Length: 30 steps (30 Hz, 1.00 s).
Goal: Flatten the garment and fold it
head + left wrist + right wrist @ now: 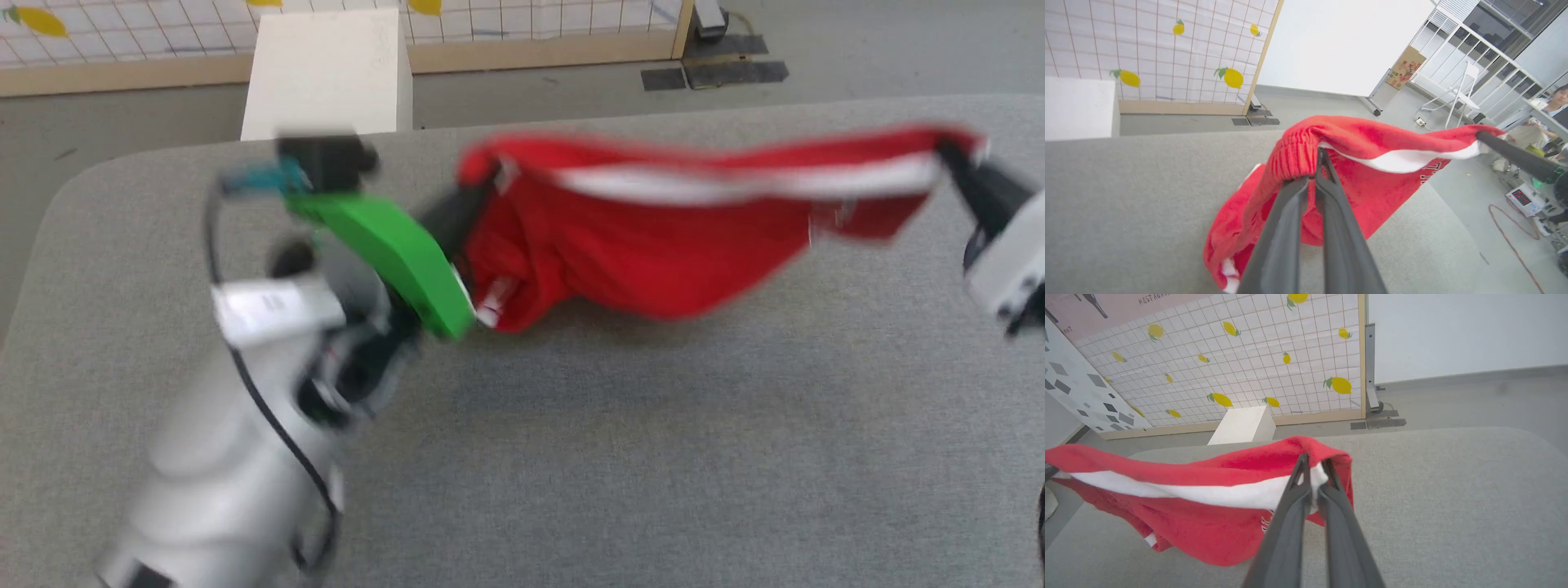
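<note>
The garment (pixel 653 261) hangs stretched above the grey worktop (pixel 653 457), held between two grippers. The left gripper (pixel 488 178) is clenched on the ribbed waistband (pixel 1294 157), which drapes over its fingertips. It holds that end over the middle part of the worktop. The right gripper (pixel 947 153) is clenched on the opposite end, over the far right part of the worktop. Its fingers (pixel 1300 486) pinch the fabric where the white stripe (pixel 735 184) ends.

The stripe runs almost level along the raised upper edge from one gripper to the other. Below this edge the red fabric sags in loose folds toward the worktop, deepest under the left gripper. The lowest fold, edged with white trim (pixel 494 306), hangs at or just above the worktop, and the frames do not show whether it touches. The half nearer the right gripper hangs clear of the worktop. Small lettering (pixel 1431 173) shows on the hanging leg below the stripe, nearer the right gripper.

A green plate (pixel 384 245) on the left arm lies over the left half of the worktop. The head view is blurred. Beyond the far edge of the worktop a white box (pixel 326 73) stands on the floor. A grid screen (pixel 1229 367) printed with lemons stands behind it. A person (pixel 1557 102) is seen well beyond the right end of the worktop.
</note>
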Tool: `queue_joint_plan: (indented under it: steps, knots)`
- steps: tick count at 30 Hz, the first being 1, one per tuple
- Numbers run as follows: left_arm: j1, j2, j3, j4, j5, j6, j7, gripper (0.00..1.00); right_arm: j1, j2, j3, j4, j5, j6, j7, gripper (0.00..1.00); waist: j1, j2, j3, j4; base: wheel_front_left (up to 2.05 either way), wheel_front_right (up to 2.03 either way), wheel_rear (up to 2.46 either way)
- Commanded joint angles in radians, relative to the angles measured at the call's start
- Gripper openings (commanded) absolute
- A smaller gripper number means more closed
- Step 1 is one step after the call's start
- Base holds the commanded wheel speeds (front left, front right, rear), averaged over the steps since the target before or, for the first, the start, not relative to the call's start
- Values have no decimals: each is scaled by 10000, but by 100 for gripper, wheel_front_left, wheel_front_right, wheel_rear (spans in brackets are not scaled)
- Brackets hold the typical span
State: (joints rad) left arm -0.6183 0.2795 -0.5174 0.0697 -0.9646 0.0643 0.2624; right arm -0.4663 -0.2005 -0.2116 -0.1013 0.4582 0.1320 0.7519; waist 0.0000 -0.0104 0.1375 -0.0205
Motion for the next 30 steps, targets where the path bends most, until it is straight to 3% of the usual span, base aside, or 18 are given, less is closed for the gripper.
queue_joint_plan:
  steps: [1, 7, 13, 15, 16, 19, 25, 30]
  knots:
    - [-630, 339, 87, 18, 257, -69, 163, 0, -574, -103, 165, 36, 63, -13, -58, 0, 0, 104, -16, 46, 0, 0, 0]
    - [-2935, 1128, 530, 807, 1009, -122, 476, 0, -3264, -122, 729, 1119, -95, -13, -284, 0, 0, 104, 441, 92, 0, 0, 0]
    - [-5172, 1438, 1004, 2315, 1477, -33, 423, 0, -6085, 433, 905, 2890, -852, -13, -1008, 0, 0, 104, 1607, -37, 0, 0, 0]
    - [-5894, 1565, 1089, 2752, 1752, 12, 278, 0, -7028, 560, 956, 3381, -1265, -13, -1328, 0, 0, 104, 2131, -83, 0, 0, 0]
    - [-6894, 1601, 1363, 3390, 2023, 139, -251, 0, -8458, 689, 938, 4184, -1888, -13, -1975, 0, 0, 104, 2922, -128, 0, 0, 0]
    - [-7791, 1791, 1408, 4031, 2511, 26, -961, 0, -9698, 782, 1165, 4890, -2527, -13, -2660, 0, 0, 104, 3648, -189, 0, 0, 0]
    - [-8697, 1747, 1464, 5288, 2874, -368, -2294, 0, -11149, 1172, 1185, 6190, -3079, -13, -3680, 0, 0, 104, 4537, -207, 0, 0, 0]
    - [-8608, 1408, 1391, 6262, 2730, -879, -2942, 0, -11296, 1323, 1504, 7062, -2947, -13, -4136, 0, 0, 104, 4921, -13, 0, 0, 0]
